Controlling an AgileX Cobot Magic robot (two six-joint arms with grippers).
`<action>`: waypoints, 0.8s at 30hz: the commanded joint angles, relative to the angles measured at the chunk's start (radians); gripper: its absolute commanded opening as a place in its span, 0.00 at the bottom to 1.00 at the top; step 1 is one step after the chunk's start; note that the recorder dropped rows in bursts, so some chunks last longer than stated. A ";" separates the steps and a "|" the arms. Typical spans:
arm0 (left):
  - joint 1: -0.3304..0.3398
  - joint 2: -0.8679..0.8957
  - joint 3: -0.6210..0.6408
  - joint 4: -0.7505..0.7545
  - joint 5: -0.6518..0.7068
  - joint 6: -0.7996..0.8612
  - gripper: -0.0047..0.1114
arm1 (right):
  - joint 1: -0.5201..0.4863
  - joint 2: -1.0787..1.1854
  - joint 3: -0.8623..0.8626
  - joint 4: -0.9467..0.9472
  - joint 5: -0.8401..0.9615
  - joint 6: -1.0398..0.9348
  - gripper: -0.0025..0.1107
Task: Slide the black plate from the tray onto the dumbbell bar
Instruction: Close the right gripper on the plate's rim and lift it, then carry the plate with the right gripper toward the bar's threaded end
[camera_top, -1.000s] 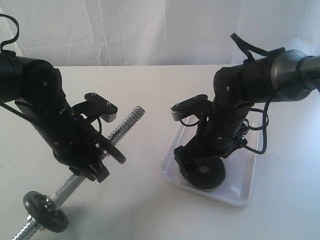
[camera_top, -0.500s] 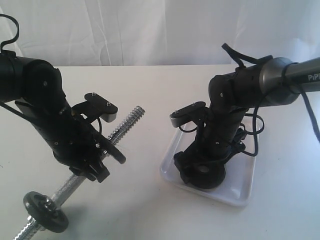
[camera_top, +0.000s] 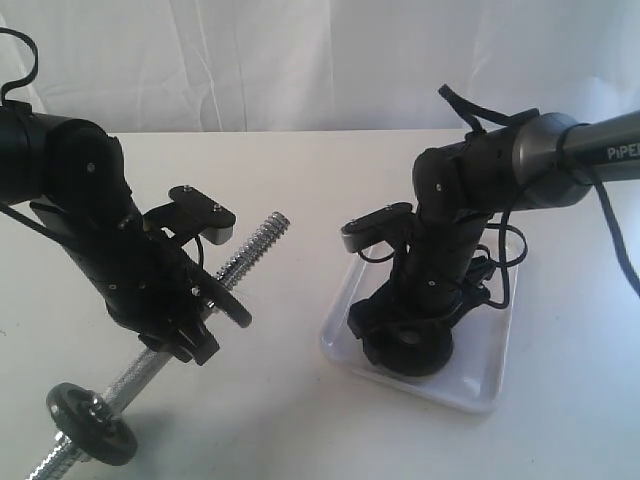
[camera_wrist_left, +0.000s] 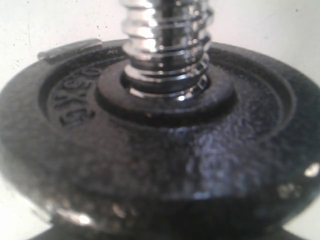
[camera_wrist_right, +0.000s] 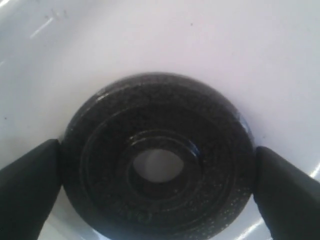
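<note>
Plate position comes first: the black plate (camera_wrist_right: 155, 115) lies flat in the tray (camera_top: 480, 350), toward the tray's near left corner in the exterior view. The right gripper (camera_wrist_right: 157, 165) is down over it, its fingers (camera_wrist_right: 30, 190) set wide on opposite sides, right at the rim; whether they press on it or only flank it I cannot tell. Well apart to the left, the dumbbell bar (camera_top: 255, 245) slants across the table (camera_top: 300, 180), and the left gripper (camera_top: 190, 340) is clamped on its middle. One thin black disc (camera_top: 237, 310) sits on the bar just beside that gripper, and another disc (camera_top: 95, 422) sits near its low end.
</note>
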 joint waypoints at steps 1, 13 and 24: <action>-0.001 -0.052 -0.022 -0.051 -0.013 -0.012 0.04 | 0.002 0.035 0.014 0.027 0.080 0.029 0.29; -0.001 -0.052 -0.022 -0.051 -0.009 -0.008 0.04 | 0.002 -0.079 -0.117 0.002 0.220 0.040 0.02; -0.001 -0.059 -0.022 -0.059 -0.012 -0.009 0.04 | 0.002 -0.154 -0.117 0.000 0.195 0.029 0.02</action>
